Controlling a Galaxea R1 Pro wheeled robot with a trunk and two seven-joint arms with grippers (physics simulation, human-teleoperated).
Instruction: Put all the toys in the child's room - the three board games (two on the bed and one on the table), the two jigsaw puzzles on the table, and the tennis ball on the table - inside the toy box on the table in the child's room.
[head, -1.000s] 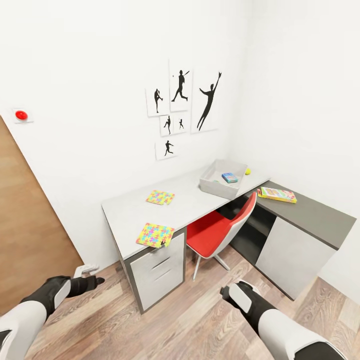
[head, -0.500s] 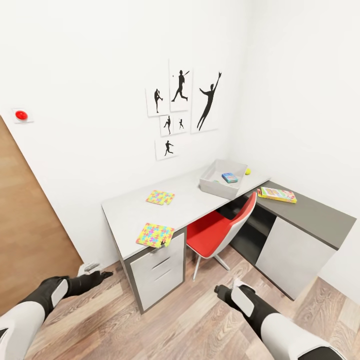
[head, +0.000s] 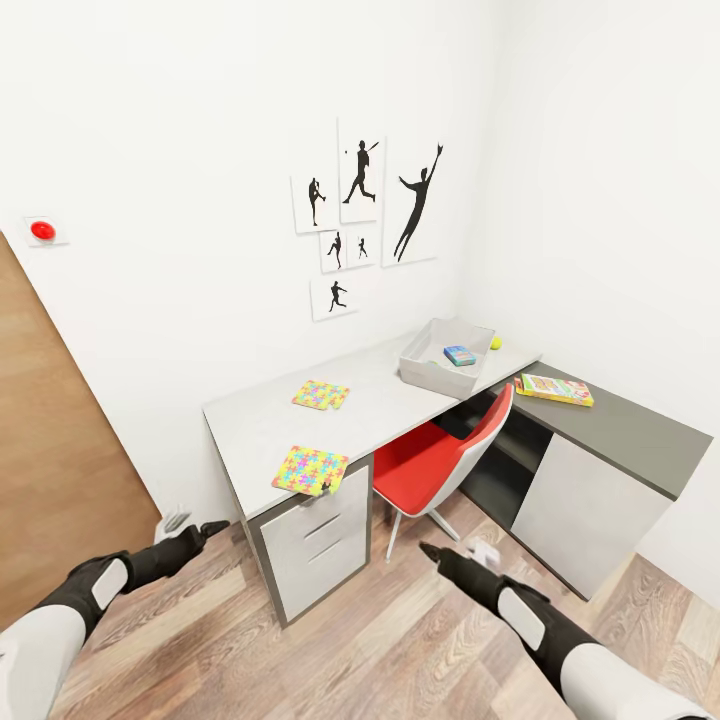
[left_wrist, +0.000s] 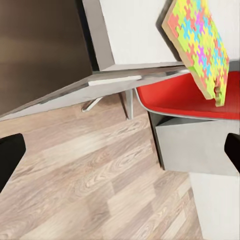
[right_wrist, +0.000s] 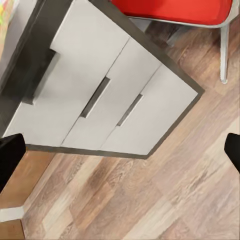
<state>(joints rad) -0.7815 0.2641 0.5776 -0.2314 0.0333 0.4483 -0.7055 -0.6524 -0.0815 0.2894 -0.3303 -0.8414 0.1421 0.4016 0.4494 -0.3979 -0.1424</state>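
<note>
Two jigsaw puzzles lie on the white table (head: 260, 420): one (head: 320, 394) mid-top, the other (head: 311, 469) overhanging the front edge above the drawers, also seen close in the left wrist view (left_wrist: 200, 45). The grey toy box (head: 425, 368) stands at the table's far end with a small blue printed box (head: 459, 354) inside. The tennis ball (head: 494, 342) sits just behind it. A yellow-red board game (head: 554, 389) lies on the dark cabinet top. My left gripper (head: 195, 530) (left_wrist: 120, 155) and right gripper (head: 440, 555) (right_wrist: 120, 155) hang open and empty over the floor, short of the table. The bed is out of view.
A red chair (head: 445, 460) is tucked under the table between the drawer unit (head: 315, 545) (right_wrist: 105, 95) and the dark-topped cabinet (head: 600, 470). A brown door (head: 50, 450) stands at the left. Wood floor (head: 380, 640) lies open in front of me.
Both arms have stretched forward toward the desk. The right gripper has risen and swung its fingers toward the drawers; the left has edged right. The things on the table have not moved.
</note>
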